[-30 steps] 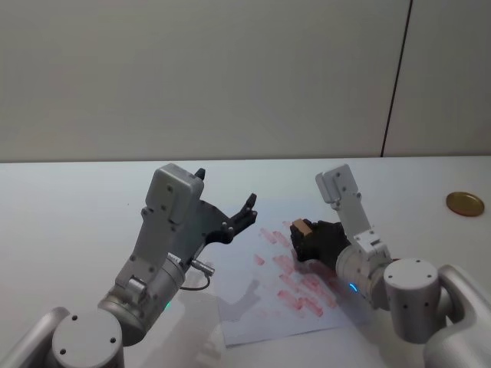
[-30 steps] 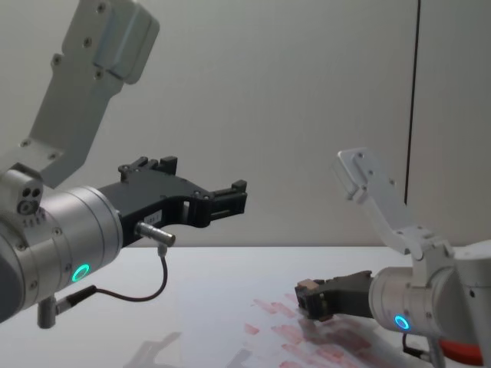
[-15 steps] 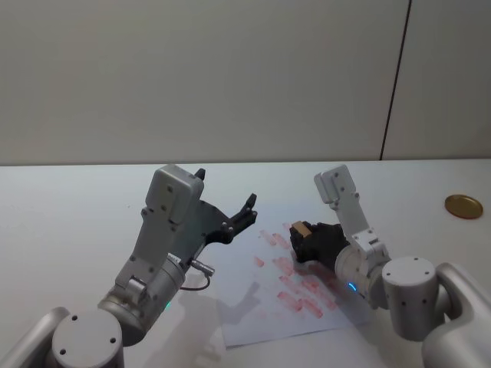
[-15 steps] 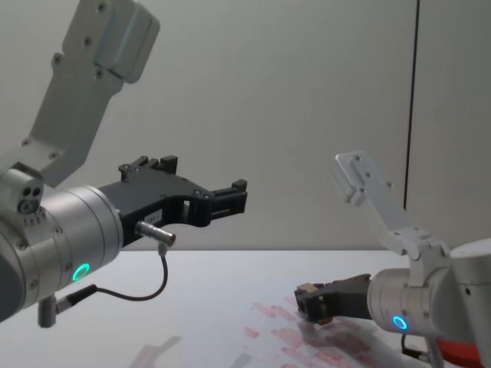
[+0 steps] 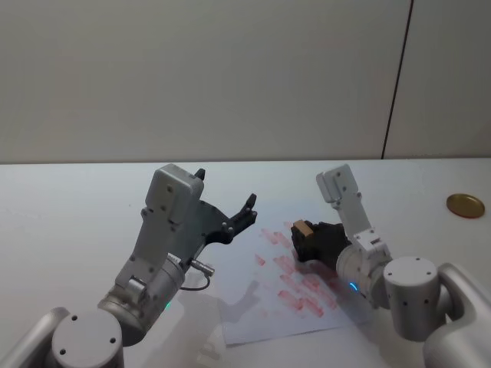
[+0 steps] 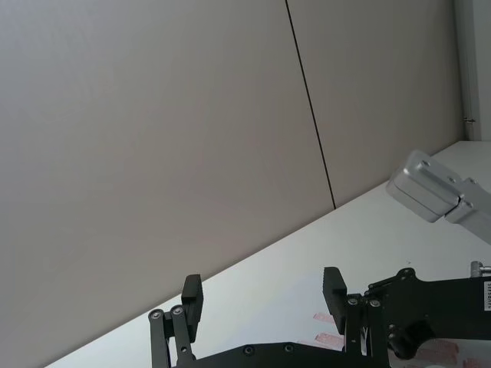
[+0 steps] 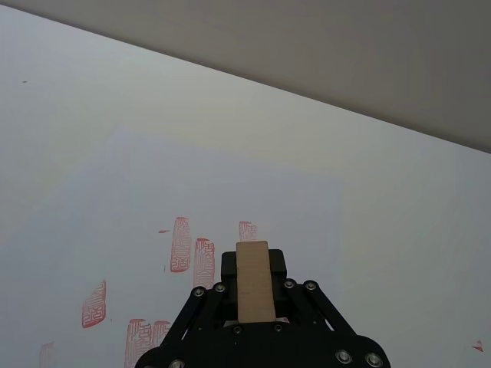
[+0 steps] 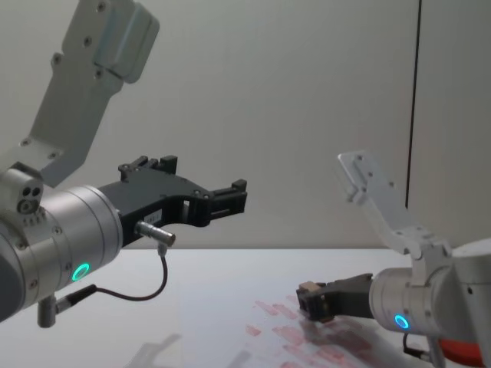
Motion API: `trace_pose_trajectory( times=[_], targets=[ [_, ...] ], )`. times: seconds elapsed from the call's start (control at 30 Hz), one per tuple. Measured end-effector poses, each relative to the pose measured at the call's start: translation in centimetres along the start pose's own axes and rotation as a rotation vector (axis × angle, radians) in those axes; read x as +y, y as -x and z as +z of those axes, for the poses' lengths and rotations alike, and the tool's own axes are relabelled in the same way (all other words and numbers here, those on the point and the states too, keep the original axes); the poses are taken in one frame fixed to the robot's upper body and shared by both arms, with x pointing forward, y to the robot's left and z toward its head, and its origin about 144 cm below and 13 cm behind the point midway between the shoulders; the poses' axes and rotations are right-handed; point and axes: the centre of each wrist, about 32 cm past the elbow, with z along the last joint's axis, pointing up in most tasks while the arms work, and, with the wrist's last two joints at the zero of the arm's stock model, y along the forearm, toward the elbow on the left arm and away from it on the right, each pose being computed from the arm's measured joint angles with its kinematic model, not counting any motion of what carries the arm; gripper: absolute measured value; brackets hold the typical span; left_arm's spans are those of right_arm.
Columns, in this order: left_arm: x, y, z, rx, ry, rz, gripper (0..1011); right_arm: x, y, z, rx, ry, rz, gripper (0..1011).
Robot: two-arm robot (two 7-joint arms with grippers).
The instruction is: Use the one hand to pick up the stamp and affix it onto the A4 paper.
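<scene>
My right gripper (image 5: 304,239) (image 8: 311,301) (image 7: 254,285) is shut on the stamp (image 5: 302,228) (image 7: 254,280) (image 8: 309,289), a light tan wooden block held between black fingers. It hangs just above the A4 paper (image 5: 268,307) (image 7: 138,199) (image 8: 230,314), a white sheet with several red rectangular prints (image 5: 295,287) (image 7: 182,244). I cannot tell whether the stamp touches the sheet. My left gripper (image 5: 247,207) (image 8: 239,195) (image 6: 265,291) is raised over the sheet's left side, open and holding nothing.
A round gold-coloured disc (image 5: 465,204) lies on the white table (image 5: 77,207) at the far right. A black cable (image 8: 146,291) dangles under the left wrist. A grey wall stands behind the table.
The right gripper with the stamp has barely moved; it stays just over the printed sheet. The left arm has not moved.
</scene>
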Motion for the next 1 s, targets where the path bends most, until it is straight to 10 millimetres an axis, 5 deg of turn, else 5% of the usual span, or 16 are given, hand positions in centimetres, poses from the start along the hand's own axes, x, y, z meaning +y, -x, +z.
trace_pose_trajectory(
  times=[0.53,1.0],
  targets=[
    [0.0,0.0,0.0,0.0,0.0,0.0,993,-2.0,-0.4,2.2,0.009,-0.152,-0.039,219],
    [0.0,0.0,0.0,0.0,0.0,0.0,993,-6.2,-1.4,5.2,-0.001,-0.34,-0.139,219]
  ],
)
